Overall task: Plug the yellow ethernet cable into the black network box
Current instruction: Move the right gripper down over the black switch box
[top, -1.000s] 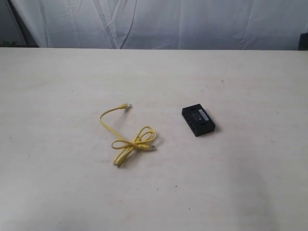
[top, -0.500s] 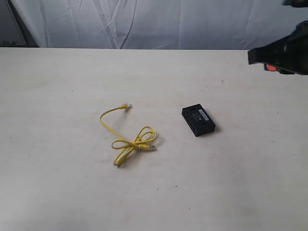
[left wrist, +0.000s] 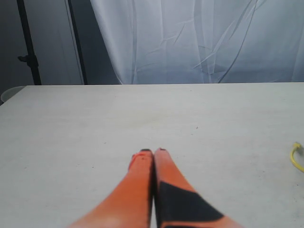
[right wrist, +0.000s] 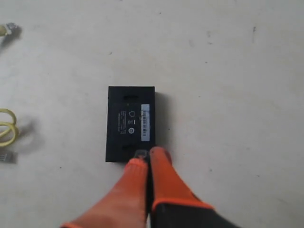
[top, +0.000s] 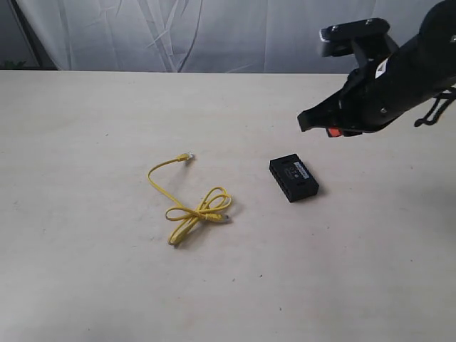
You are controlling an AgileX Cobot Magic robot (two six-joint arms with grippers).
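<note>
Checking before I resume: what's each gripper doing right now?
Left gripper: closed, holding nothing.
Right gripper: closed, holding nothing, near the black network box.

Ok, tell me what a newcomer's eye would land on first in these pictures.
The bright yellow ethernet cable stands out first, lying partly looped on the pale table, left of middle in the exterior view. To its right, apart from it, sits the black network box, white label up. The right gripper, orange and shut, hangs above the box.
</note>
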